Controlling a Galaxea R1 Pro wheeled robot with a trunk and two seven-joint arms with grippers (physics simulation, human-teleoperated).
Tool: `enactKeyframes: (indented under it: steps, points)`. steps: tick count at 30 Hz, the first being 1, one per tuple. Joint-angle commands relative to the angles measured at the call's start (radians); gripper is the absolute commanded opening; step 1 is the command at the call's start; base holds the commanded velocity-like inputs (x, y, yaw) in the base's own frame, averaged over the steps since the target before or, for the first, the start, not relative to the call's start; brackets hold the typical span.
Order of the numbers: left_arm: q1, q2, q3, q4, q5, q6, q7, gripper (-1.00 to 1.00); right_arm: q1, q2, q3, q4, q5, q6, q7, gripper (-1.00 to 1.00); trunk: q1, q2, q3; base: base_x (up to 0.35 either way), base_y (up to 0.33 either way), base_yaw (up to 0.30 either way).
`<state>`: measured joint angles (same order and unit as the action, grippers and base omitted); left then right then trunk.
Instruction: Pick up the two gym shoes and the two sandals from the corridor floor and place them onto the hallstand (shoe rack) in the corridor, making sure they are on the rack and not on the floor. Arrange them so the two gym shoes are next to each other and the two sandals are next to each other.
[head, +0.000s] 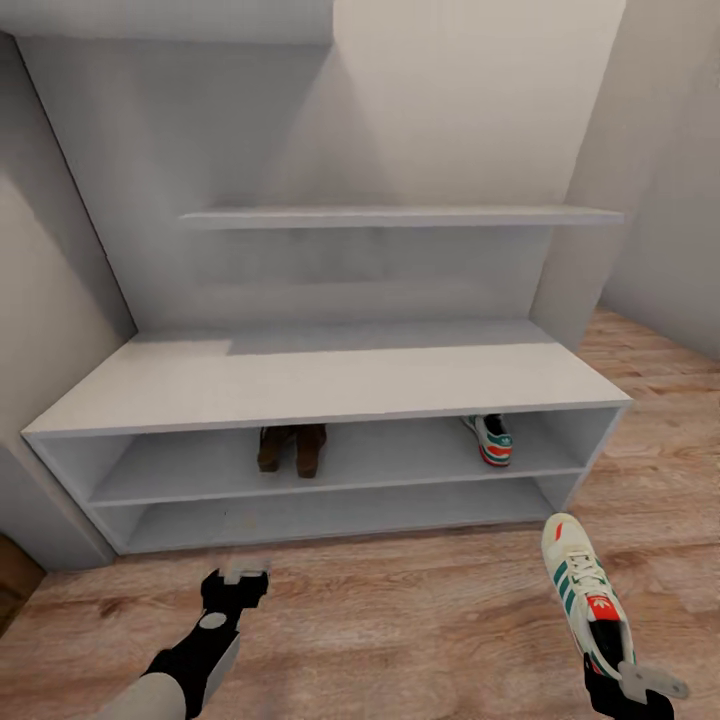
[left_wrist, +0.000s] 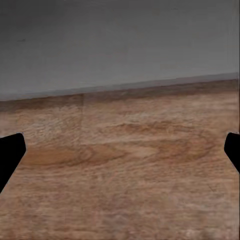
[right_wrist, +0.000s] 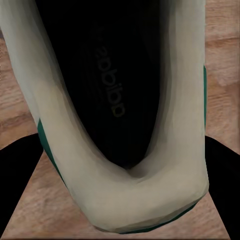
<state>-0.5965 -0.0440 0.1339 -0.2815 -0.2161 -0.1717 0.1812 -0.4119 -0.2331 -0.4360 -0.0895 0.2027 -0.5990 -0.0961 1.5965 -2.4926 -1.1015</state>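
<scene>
While the left hand (head: 243, 574) hangs spread, the right hand (head: 630, 685) pinches a gym shoe (head: 588, 603) by its heel.

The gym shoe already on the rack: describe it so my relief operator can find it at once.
Start at the pale grey hallstand and look into its upper open shelf, at the right end. The gym shoe there is white with teal and red-orange, well apart from the dark brown sandals mid-shelf, and unlike its mate, not in the right gripper.

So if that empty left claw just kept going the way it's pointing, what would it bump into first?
Probably the corridor floor: the left claw looks down at bare wood planks, with the hallstand base just beyond. Depth is hard to judge, so it might reach the base instead.
</scene>
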Motion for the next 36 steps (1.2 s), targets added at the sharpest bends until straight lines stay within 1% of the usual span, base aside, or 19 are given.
enactKeyframes:
  steps: [1,3,5,6,8,9,11,13,14,15,17,18,20,21,25,26,27,29,36]
  points:
    - [0.030,0.014,0.008,0.001,-0.009,-0.032,-0.028,1.00,-0.001,0.000,-0.003,0.002,0.011,-0.002,-0.008,-1.00,0.000,0.000,-0.001,-0.028,0.000,0.000]
    - [0.059,0.028,0.009,0.002,-0.004,-0.054,-0.058,1.00,-0.001,0.000,-0.003,0.002,0.011,-0.002,-0.008,-1.00,0.000,0.000,-0.001,-0.020,0.000,0.000]
    - [0.098,0.049,0.011,0.002,0.009,-0.081,-0.098,1.00,-0.001,0.000,-0.003,0.002,0.012,-0.002,-0.008,-1.00,0.000,0.000,-0.001,-0.010,0.000,0.000]
    - [0.125,0.061,0.012,0.002,0.024,-0.098,-0.125,1.00,-0.001,0.001,-0.002,0.003,0.012,-0.002,-0.008,-1.00,0.000,0.000,-0.001,-0.006,0.000,0.000]
    - [0.152,0.076,0.012,0.002,0.042,-0.116,-0.154,1.00,-0.001,0.001,-0.002,0.003,0.012,-0.002,-0.007,-1.00,0.000,0.000,-0.001,-0.004,0.000,0.000]
    - [0.218,0.112,0.012,0.008,0.096,-0.170,-0.244,1.00,-0.001,0.003,-0.001,0.004,0.013,-0.002,-0.006,-1.00,0.000,0.000,-0.001,-0.001,0.000,0.000]
    - [0.243,0.124,0.012,0.010,0.120,-0.195,-0.285,1.00,-0.001,0.007,-0.001,0.004,0.014,-0.001,-0.005,-1.00,0.000,0.000,-0.001,-0.001,0.000,0.000]
    - [0.290,0.148,0.013,0.010,0.171,-0.241,-0.368,1.00,-0.001,0.021,0.002,0.005,0.019,0.000,-0.003,-1.00,0.000,0.000,-0.001,0.000,0.000,0.000]
    - [0.300,0.154,0.013,0.009,0.186,-0.250,-0.387,1.00,-0.001,0.027,0.002,0.005,0.020,0.000,-0.003,-1.00,0.000,0.000,-0.001,0.000,0.000,0.000]
    - [0.319,0.167,0.013,0.008,0.215,-0.265,-0.423,1.00,-0.001,0.038,0.004,0.004,0.025,0.000,-0.003,-1.00,0.000,0.000,-0.001,0.000,0.000,0.000]
    - [0.333,0.181,0.013,0.007,0.245,-0.276,-0.456,1.00,-0.001,0.049,0.005,0.004,0.030,0.001,-0.002,-1.00,0.000,0.000,-0.001,0.000,0.000,0.000]
    - [0.344,0.196,0.013,0.006,0.277,-0.282,-0.485,1.00,-0.001,0.058,0.005,0.004,0.037,0.000,-0.002,-1.00,0.000,0.000,-0.001,0.000,0.000,0.000]
    - [0.353,0.211,0.013,0.006,0.309,-0.287,-0.512,1.00,-0.001,0.064,0.006,0.004,0.045,0.000,-0.002,-1.00,0.000,0.000,-0.001,0.000,0.000,0.000]
    - [0.359,0.217,0.014,0.009,0.315,-0.292,-0.512,1.00,-0.007,0.070,0.006,-0.002,0.048,0.006,0.000,-1.00,0.000,0.000,-0.001,0.000,0.000,0.000]
    - [0.368,0.216,0.014,0.009,0.311,-0.292,-0.504,1.00,-0.012,0.092,0.002,-0.003,0.047,0.013,0.008,-1.00,0.000,0.000,-0.001,0.000,0.000,0.000]
    - [0.368,0.214,0.014,0.009,0.309,-0.292,-0.501,1.00,-0.010,0.098,0.001,0.003,0.047,0.007,0.011,-1.00,0.000,0.000,-0.001,0.000,0.000,0.000]
    - [0.368,0.212,0.014,0.009,0.306,-0.292,-0.497,1.00,-0.007,0.093,-0.001,0.009,0.046,0.002,0.014,-1.00,0.000,0.000,-0.001,0.000,0.000,0.000]
    - [0.369,0.211,0.015,0.009,0.304,-0.292,-0.493,1.00,-0.008,0.099,-0.002,0.015,0.046,-0.010,0.017,-1.00,0.000,0.000,-0.001,0.000,0.000,0.000]
    - [0.369,0.209,0.015,0.007,0.300,-0.292,-0.487,1.00,-0.016,0.135,-0.003,0.017,0.049,-0.031,0.022,-1.00,0.000,0.000,-0.001,0.000,0.000,0.000]
